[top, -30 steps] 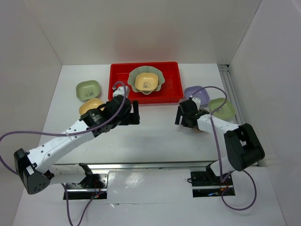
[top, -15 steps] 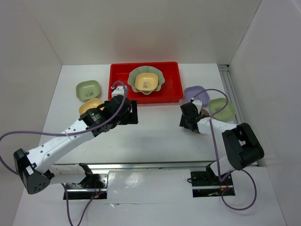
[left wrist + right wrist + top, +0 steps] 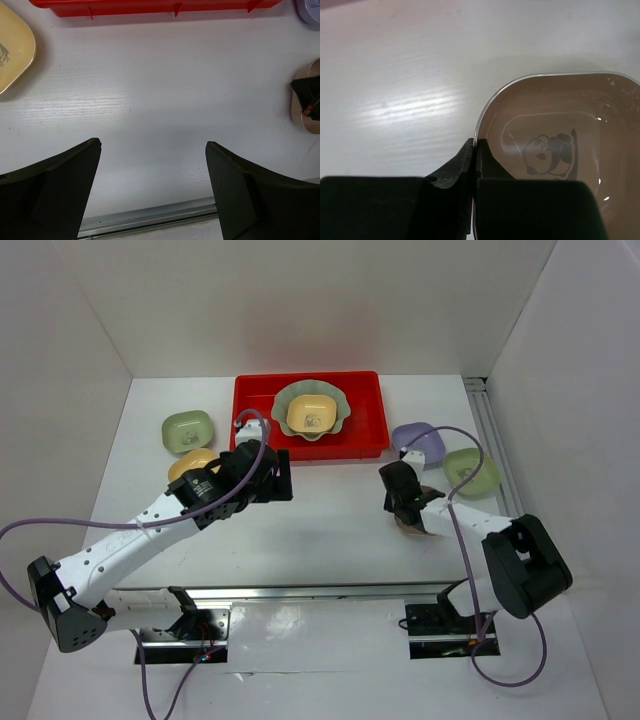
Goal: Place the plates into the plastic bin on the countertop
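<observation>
My right gripper (image 3: 476, 150) is shut on the left rim of the brownish pink plate (image 3: 560, 145), which has a panda drawing inside. From above, that plate (image 3: 418, 528) sits tilted just below the right gripper (image 3: 405, 505). The red plastic bin (image 3: 255, 430) at the back holds the large pale green plate (image 3: 340, 410) with a yellow plate (image 3: 310, 415) in it. A lavender plate (image 3: 420, 443) and a green plate (image 3: 472, 471) lie on the countertop (image 3: 330, 530) at the right. Another green plate (image 3: 187, 430) and a yellow plate (image 3: 190, 464) lie at the left. My left gripper (image 3: 152, 150) is open over bare countertop.
White walls close in the countertop on three sides. A metal rail (image 3: 300, 592) runs along the near edge, and another rail (image 3: 495, 440) runs along the right side. In the left wrist view the bin's front wall (image 3: 150, 6) is at the top.
My right gripper has shut on the brownish pink plate's rim. The left arm has hardly moved.
</observation>
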You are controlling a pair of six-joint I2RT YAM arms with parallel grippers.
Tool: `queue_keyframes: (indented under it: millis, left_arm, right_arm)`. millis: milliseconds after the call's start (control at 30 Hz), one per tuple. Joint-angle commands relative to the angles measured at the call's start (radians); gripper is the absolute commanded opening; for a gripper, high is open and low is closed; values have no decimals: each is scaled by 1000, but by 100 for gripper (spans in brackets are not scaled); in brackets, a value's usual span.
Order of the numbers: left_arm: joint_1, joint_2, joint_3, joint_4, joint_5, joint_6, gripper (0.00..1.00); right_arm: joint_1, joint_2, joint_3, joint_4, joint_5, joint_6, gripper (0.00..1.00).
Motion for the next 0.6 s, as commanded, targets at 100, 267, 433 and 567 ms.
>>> queue_keyframes:
  millis: [100, 267, 433, 567]
  left_arm:
    - [-4, -33, 35, -7, -22, 12, 99]
    - [-4, -33, 35, -16, -22, 12, 99]
    - [-4, -33, 44, -16, -22, 3, 99]
    - [-4, -53, 53, -55, -32, -28, 99]
  right_arm:
    - [142, -156, -17, -153, -122, 121, 0]
    - [253, -339, 119, -322, -93, 141, 0]
    - [296, -402, 303, -339, -143, 111, 0]
    - [296, -382, 398, -175, -242, 14, 0]
